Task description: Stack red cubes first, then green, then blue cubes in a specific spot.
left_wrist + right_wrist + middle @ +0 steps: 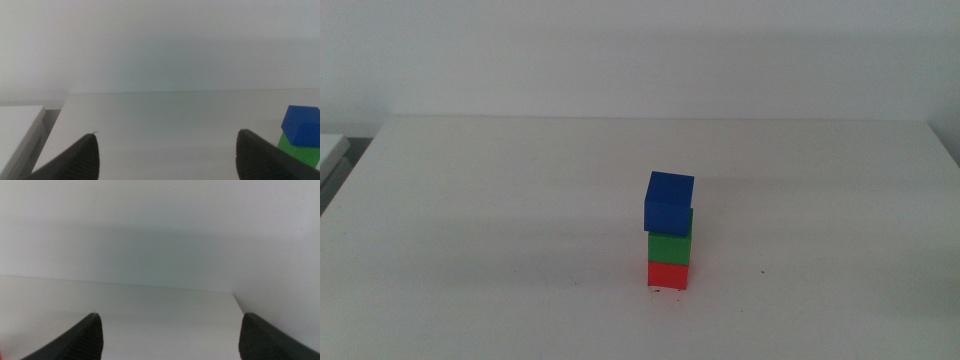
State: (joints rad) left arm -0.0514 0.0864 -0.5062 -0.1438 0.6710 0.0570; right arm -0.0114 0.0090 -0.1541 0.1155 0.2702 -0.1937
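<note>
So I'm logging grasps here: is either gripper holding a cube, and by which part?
Nothing is held. Left gripper and right gripper are open and empty; the blue cube tops the green and red.

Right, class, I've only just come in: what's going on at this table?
Nothing is being handled at this moment. A three-cube tower stands on the white table: the red cube at the bottom, the green cube on it, and the blue cube on top, sitting slightly askew. Both arms are out of the middle view. The left gripper and right gripper are open and hold nothing.
</note>
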